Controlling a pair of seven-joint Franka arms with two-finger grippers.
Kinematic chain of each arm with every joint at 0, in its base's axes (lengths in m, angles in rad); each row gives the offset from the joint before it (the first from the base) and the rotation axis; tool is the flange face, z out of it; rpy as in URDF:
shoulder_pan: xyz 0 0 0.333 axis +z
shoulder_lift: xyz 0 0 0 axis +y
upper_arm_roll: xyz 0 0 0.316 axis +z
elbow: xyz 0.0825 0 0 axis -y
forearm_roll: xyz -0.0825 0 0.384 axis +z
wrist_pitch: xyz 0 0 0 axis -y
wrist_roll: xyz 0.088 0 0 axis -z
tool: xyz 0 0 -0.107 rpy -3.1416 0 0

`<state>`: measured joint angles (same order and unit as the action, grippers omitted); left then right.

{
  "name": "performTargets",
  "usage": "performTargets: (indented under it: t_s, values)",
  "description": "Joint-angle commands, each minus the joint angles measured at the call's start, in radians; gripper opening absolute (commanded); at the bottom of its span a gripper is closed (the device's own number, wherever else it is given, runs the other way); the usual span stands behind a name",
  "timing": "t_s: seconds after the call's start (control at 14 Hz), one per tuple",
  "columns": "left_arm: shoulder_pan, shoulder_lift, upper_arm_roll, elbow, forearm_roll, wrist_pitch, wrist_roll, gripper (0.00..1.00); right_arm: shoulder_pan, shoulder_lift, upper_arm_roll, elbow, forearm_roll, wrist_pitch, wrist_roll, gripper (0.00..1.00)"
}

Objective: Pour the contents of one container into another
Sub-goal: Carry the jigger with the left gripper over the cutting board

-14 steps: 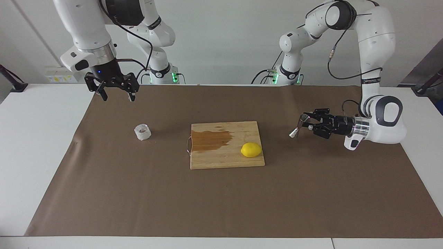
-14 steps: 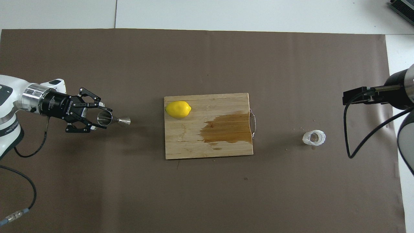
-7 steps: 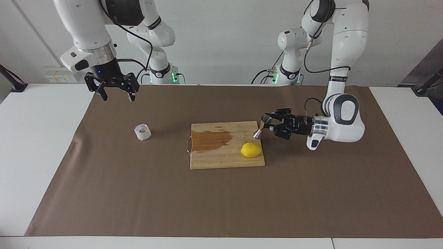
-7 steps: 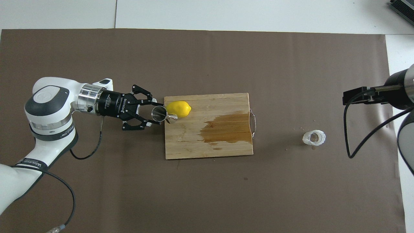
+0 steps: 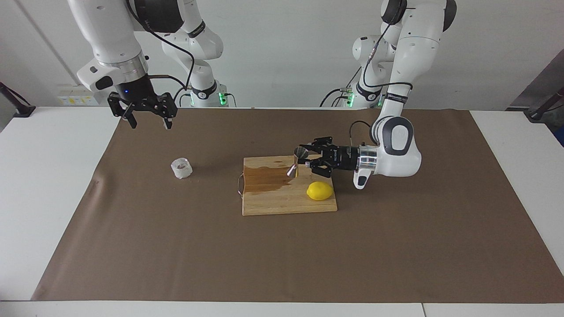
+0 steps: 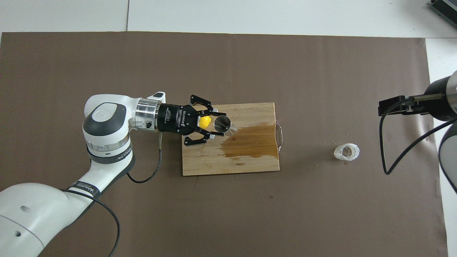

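White table [image 5: 53, 176], most of it covered by a brown mat [image 5: 282, 255] that fills the centre of the frame. Plain white wall [image 5: 282, 53] along the top of the facing view. Socket strip [image 5: 77, 100] on the wall at upper left. Dark fixtures at upper left and upper right edges. Even, diffuse light; soft shadows.
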<state>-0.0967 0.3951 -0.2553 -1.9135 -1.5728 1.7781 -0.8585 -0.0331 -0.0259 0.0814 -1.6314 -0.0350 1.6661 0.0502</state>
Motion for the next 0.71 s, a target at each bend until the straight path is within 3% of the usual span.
performTargets:
  t_s: [0.0,0.29,0.64]
  values:
    - [-0.104,-0.041,0.022,-0.038,-0.085,0.117,-0.016,0.00,-0.014,-0.019,0.006,-0.019,0.021,-0.011,-0.023,1.00]
    - [-0.215,-0.036,0.022,-0.050,-0.177,0.271,-0.008,0.00,-0.013,-0.019,0.006,-0.019,0.021,-0.011,-0.027,1.00]
    - [-0.293,-0.042,0.022,-0.111,-0.239,0.357,0.033,0.00,-0.007,-0.020,0.006,-0.021,0.021,-0.009,-0.029,1.00]
